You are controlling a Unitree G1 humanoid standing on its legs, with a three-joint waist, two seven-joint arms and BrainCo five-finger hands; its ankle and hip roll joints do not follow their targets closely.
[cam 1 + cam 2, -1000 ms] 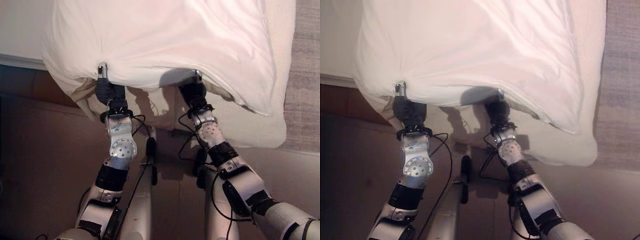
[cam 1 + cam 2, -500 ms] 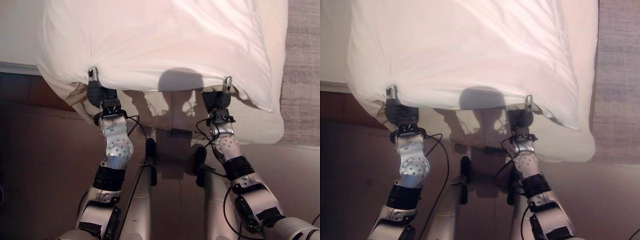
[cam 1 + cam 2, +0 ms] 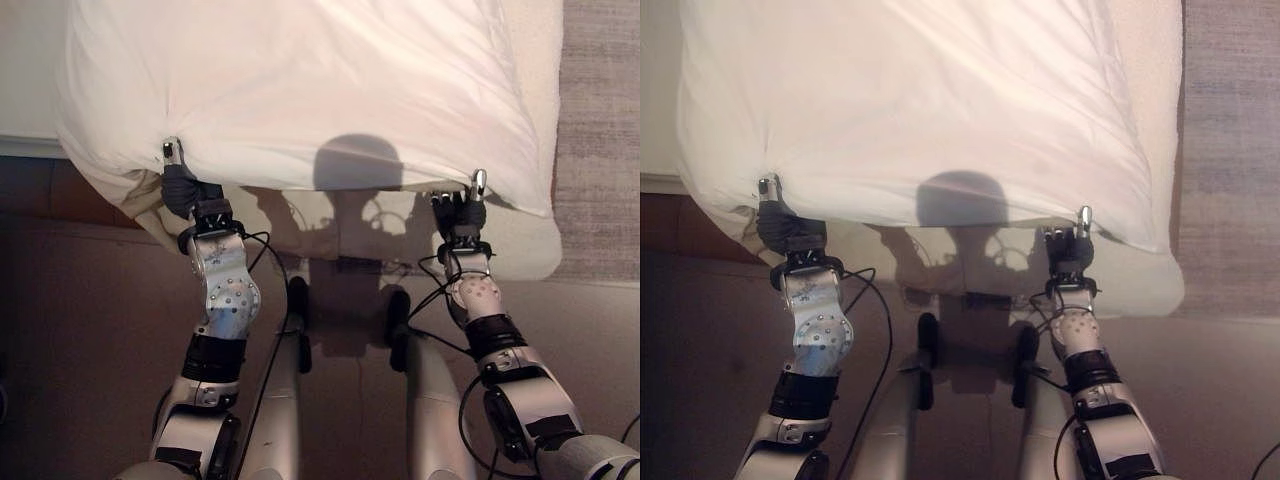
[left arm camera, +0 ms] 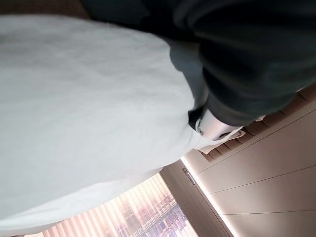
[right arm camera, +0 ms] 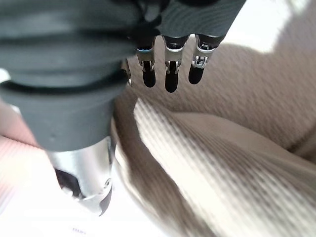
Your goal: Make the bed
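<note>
White pillow lies on bed, long axis across robot, just beyond both hands. Left hand at pillow's near left corner, cloth bunched there; fingers hidden, pinching it. Right hand at near right edge, fingers straight, released, over ribbed beige cover. Pillow's far side cut off.

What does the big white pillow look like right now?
The pillow is large, white and puffy, in a smooth cloth case with soft creases. It lies across a cream ribbed blanket, its near edge lifted. The left hand pinches its near left corner, where the cloth bunches. The right hand is at the near right edge, thumb against the pillow, fingers straight over the blanket.
</note>
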